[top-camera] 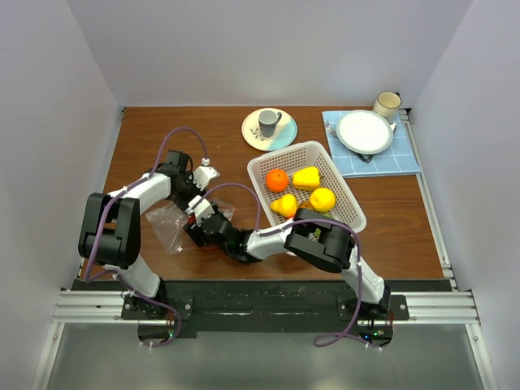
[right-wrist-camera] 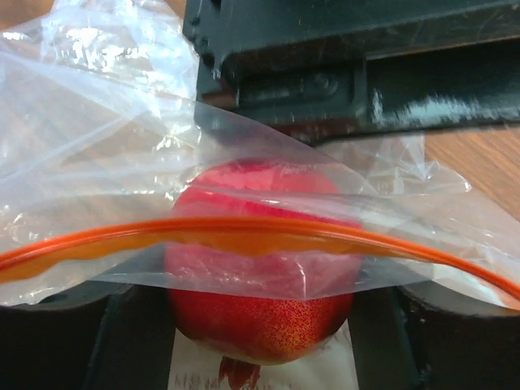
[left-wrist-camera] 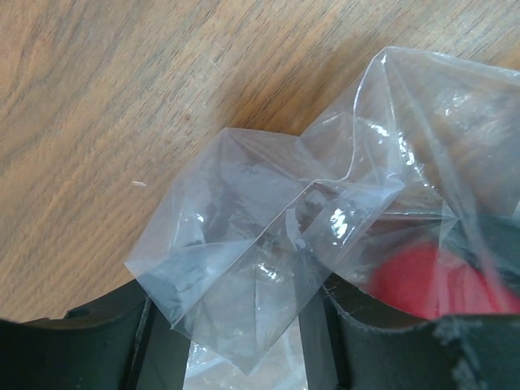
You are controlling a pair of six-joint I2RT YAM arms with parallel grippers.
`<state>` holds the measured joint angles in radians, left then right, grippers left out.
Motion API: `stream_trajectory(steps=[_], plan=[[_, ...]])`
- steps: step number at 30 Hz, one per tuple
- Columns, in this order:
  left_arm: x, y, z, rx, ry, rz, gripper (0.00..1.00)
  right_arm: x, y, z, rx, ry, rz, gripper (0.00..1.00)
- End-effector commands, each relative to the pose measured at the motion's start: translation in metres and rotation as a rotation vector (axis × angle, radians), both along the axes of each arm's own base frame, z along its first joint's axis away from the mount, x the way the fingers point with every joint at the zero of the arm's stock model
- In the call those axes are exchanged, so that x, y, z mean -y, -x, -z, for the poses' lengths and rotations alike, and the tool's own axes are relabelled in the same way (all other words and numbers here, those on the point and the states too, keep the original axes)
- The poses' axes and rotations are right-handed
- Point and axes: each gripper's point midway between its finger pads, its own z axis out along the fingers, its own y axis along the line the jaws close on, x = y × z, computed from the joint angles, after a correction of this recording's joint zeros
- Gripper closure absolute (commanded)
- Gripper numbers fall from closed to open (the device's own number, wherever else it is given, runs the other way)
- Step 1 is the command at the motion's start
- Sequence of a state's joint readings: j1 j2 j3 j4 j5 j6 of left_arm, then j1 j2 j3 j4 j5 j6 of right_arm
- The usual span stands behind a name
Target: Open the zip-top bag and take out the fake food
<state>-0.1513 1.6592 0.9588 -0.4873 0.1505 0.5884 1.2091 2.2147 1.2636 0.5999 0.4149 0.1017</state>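
The zip-top bag [top-camera: 166, 226] lies crumpled on the table at the front left, clear with an orange-red zip strip [right-wrist-camera: 244, 236]. My left gripper [top-camera: 193, 208] is at its far side. In the left wrist view a fold of the bag [left-wrist-camera: 252, 268] sits between the narrowed fingers [left-wrist-camera: 97, 333] of the left gripper [left-wrist-camera: 244, 317]. My right gripper [top-camera: 198, 231] is at the bag's mouth, shut on a red fruit [right-wrist-camera: 260, 309]. The fruit is half out of the mouth, with the strip across it. It also shows in the left wrist view [left-wrist-camera: 431, 280].
A white perforated basket [top-camera: 348, 203] at centre right holds an orange [top-camera: 277, 179] and three yellow fruits [top-camera: 306, 177]. Behind it are a plate with a grey cup [top-camera: 268, 123], a blue cloth with a white plate [top-camera: 365, 132], and a mug [top-camera: 387, 104].
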Motion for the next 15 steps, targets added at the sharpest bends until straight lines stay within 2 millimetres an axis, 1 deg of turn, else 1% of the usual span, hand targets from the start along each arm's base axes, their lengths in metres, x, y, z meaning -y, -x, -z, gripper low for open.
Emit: stream_trajectory(steps=[1,2,3,4,5,6,7,8,9,10,11,12,13,14,15], plan=[[-0.001,-0.008,-0.004,0.036,-0.014,0.021,0.48,0.008,0.003,-0.064,0.019,-0.136,-0.002,0.47],[-0.002,-0.009,-0.003,0.037,-0.017,0.015,0.50,0.013,0.006,-0.075,0.015,-0.156,0.001,0.49],[-0.003,-0.012,-0.002,0.045,-0.018,0.012,0.51,0.024,0.011,-0.069,0.001,-0.142,0.003,0.50],[-0.005,-0.013,0.001,0.039,-0.024,0.003,0.53,0.031,0.014,-0.096,0.009,-0.185,-0.001,0.50],[-0.007,-0.016,0.002,0.042,-0.029,-0.001,0.54,0.037,0.018,-0.101,-0.004,-0.194,-0.001,0.50],[-0.007,-0.021,0.000,0.049,-0.030,-0.007,0.54,0.047,0.025,-0.094,-0.023,-0.177,-0.014,0.50],[-0.009,-0.022,0.002,0.041,-0.033,-0.015,0.56,0.056,0.030,-0.116,-0.019,-0.208,-0.018,0.50],[-0.011,-0.025,0.002,0.043,-0.041,-0.024,0.57,0.063,0.033,-0.119,-0.027,-0.212,-0.016,0.49],[-0.012,-0.032,-0.002,0.060,-0.043,-0.034,0.57,0.077,0.038,-0.113,-0.039,-0.184,-0.007,0.49],[-0.013,-0.034,-0.001,0.059,-0.046,-0.040,0.58,0.085,0.039,-0.117,-0.036,-0.183,0.004,0.48],[-0.014,-0.038,-0.002,0.066,-0.054,-0.046,0.58,0.096,0.040,-0.140,-0.018,-0.223,0.018,0.48],[-0.015,-0.044,-0.007,0.082,-0.057,-0.054,0.58,0.110,0.041,-0.134,-0.020,-0.196,0.041,0.48],[-0.016,-0.047,-0.007,0.085,-0.066,-0.063,0.59,0.124,0.035,-0.140,0.008,-0.191,0.098,0.47],[-0.016,-0.051,-0.009,0.092,-0.065,-0.070,0.60,0.138,0.032,-0.160,0.042,-0.219,0.139,0.47],[-0.015,-0.058,-0.014,0.104,-0.061,-0.083,0.60,0.155,0.025,-0.156,0.055,-0.192,0.188,0.47]])
